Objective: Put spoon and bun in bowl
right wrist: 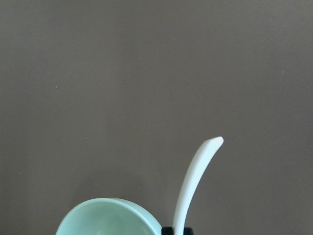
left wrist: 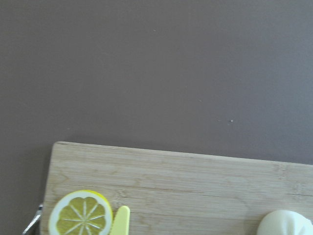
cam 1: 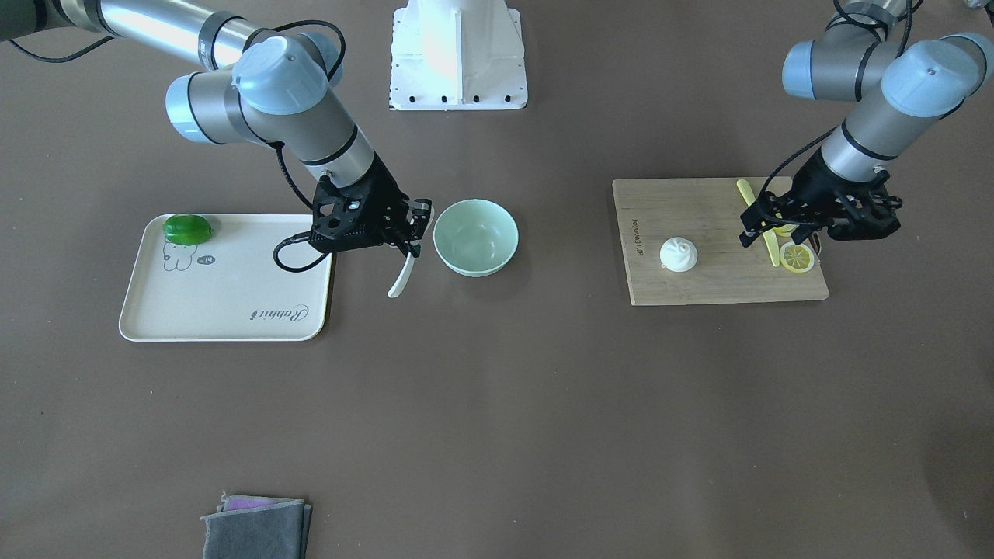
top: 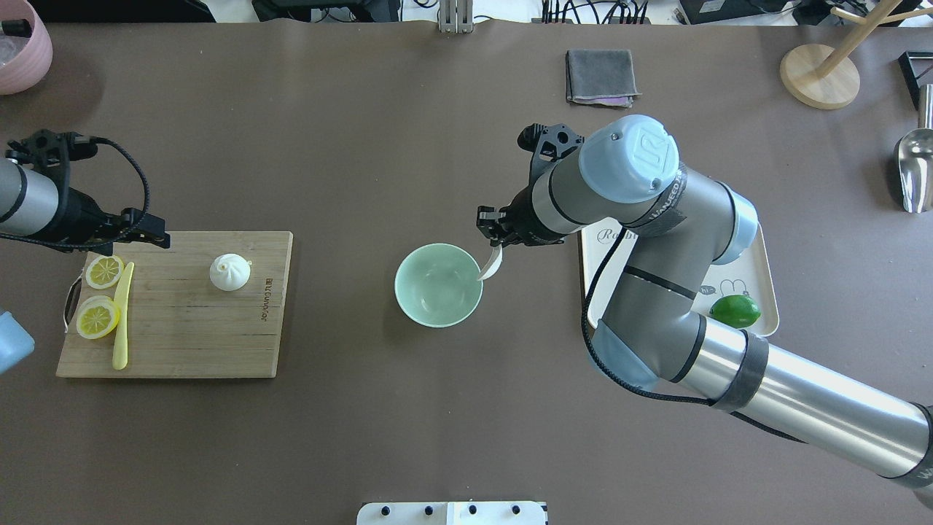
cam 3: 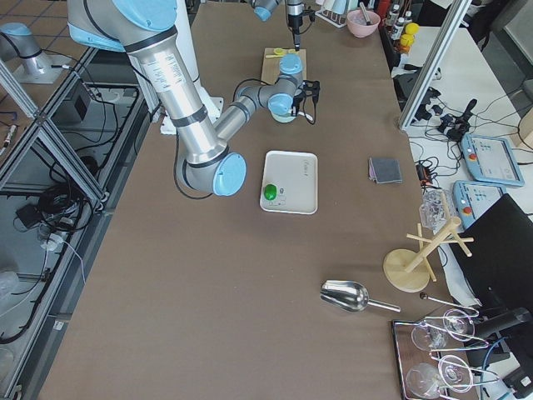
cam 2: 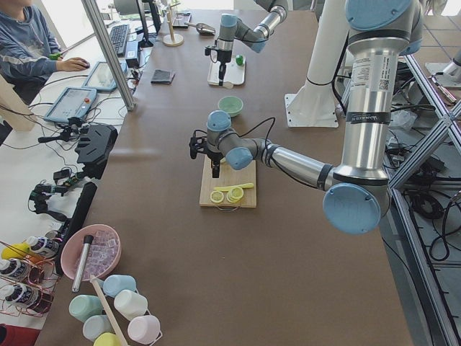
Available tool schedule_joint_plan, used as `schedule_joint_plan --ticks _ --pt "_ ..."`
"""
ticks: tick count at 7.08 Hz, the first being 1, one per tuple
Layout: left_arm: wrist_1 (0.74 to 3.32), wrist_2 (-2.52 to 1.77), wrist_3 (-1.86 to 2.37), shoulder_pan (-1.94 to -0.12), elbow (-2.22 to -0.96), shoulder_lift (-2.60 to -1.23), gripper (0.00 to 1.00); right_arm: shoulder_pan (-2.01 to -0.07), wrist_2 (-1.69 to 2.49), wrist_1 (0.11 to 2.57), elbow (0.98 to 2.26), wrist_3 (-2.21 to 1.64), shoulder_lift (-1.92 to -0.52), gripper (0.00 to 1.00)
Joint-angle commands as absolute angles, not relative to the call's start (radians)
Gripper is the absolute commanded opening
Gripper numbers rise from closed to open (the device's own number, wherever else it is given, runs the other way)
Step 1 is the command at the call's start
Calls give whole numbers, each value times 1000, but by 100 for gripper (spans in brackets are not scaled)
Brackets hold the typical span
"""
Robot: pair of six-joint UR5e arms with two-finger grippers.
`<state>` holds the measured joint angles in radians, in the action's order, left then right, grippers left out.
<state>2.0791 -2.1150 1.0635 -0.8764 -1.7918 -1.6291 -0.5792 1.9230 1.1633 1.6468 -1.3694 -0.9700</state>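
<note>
Seen from overhead, the right gripper (top: 500,235) was clamped on the spoon (top: 490,265). It pinched it partway along, and one end hung out and down toward the bowl (top: 430,292). That tip sat at the bowl's right rim; whether it touched could not be told. The bowl stood alone mid-table with nothing in it and bare brown table all round. The nearest edge to it was the tray (cam 1: 225,303), just right of the gripper, with a lime (top: 735,311) on its near right corner.

Well to the left, across a wide open stretch of table, lay the cutting board (top: 182,335). The bun (top: 230,272) sat upright toward its far right part, clear of every edge. It was also apart from the lemon slices (top: 104,271) and the knife (top: 122,313) along the board's left side. The left gripper (top: 151,227) hung over the board's far left corner, fingers apart and holding nothing. A folded cloth (top: 600,76) lay by the far edge.
</note>
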Motion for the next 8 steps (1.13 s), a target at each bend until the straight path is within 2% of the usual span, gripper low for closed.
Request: schedule_joint_plan --ticks 1,4,5,6,7,8 --pt "2079 -2088 1077 -804 -1763 -1693 97 -511 1829 1158 1641 -1417 -954 0" --pt "2077 -2085 1091 -750 -1738 -1747 95 -482 1775 1158 1637 -1439 -934 0" --pt "2079 -2083 1092 -738 -1729 -1758 79 -483 1758 1158 1626 -1440 -919 0" --pt "2077 -2083 1092 -736 -1718 -1773 69 -486 1758 1158 1582 -1445 -888 0" --pt "2075 -2083 1092 -738 -1710 -1782 21 -495 1758 1158 1565 -1447 -873 84" --pt "2075 -2086 1094 -738 -1715 -1782 0 -505 1758 1158 1563 -1448 -871 100"
